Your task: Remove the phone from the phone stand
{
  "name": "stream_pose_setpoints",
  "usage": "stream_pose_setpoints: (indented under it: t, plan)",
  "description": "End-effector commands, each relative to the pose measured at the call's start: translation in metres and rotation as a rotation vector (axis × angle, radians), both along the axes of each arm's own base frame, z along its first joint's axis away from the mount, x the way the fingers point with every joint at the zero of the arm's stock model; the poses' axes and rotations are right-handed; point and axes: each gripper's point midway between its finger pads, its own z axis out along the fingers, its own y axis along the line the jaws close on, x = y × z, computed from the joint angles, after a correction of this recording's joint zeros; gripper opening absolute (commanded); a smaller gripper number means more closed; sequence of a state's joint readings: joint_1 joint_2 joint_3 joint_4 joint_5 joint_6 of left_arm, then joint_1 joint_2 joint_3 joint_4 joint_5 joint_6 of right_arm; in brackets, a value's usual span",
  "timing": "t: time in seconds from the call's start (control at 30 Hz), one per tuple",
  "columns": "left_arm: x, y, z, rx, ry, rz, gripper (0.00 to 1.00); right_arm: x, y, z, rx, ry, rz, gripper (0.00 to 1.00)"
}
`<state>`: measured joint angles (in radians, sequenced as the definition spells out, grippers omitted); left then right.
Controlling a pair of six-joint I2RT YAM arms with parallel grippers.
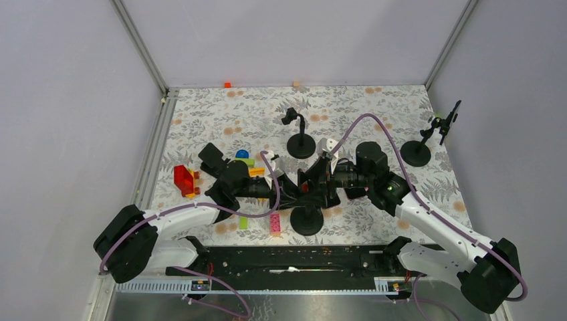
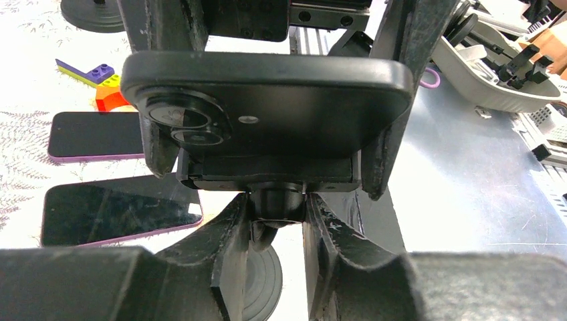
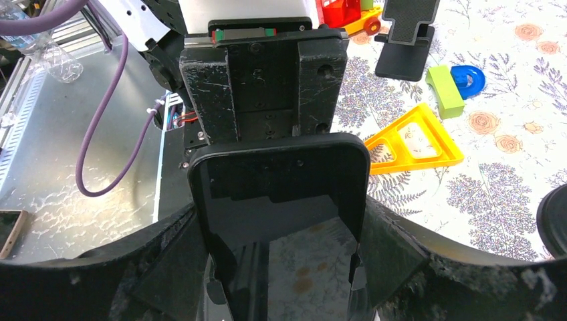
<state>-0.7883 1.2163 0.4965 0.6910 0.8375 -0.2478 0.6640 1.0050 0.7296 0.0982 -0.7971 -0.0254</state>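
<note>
The phone [image 2: 294,100], in a black case with its camera lenses at the left, sits crosswise in the clamp of the phone stand [image 2: 267,175]. My left gripper [image 2: 277,204] is shut on the stand's neck just under the clamp. In the right wrist view the phone's dark screen [image 3: 281,200] faces the camera, and my right gripper [image 3: 281,254] is shut on the phone's two long edges. From above, both grippers meet over the stand's round base [image 1: 307,221], the left gripper [image 1: 289,192] from the left and the right gripper [image 1: 319,182] from the right.
Two more stands [image 1: 301,144] [image 1: 418,150] rise behind. Two phones [image 2: 97,134] [image 2: 114,210] lie flat on the table. Toy pieces are scattered around: a red block [image 1: 186,180], a pink brick [image 1: 275,223], a yellow triangle [image 3: 411,144], a green block [image 3: 444,90].
</note>
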Motion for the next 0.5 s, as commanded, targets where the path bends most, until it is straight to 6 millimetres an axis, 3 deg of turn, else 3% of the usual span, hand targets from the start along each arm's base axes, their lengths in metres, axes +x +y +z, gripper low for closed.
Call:
stream_pose_setpoints:
  t: [0.0,0.47]
  plan:
    - [-0.019,-0.002,0.038,-0.112,-0.165,-0.104,0.00,0.022,0.001,-0.004,-0.003,-0.057,-0.069,0.00]
    - [-0.085,-0.008,0.039,-0.161,-0.138,-0.438,0.00,0.099,-0.015,-0.017,0.008,-0.173,-0.211,0.00]
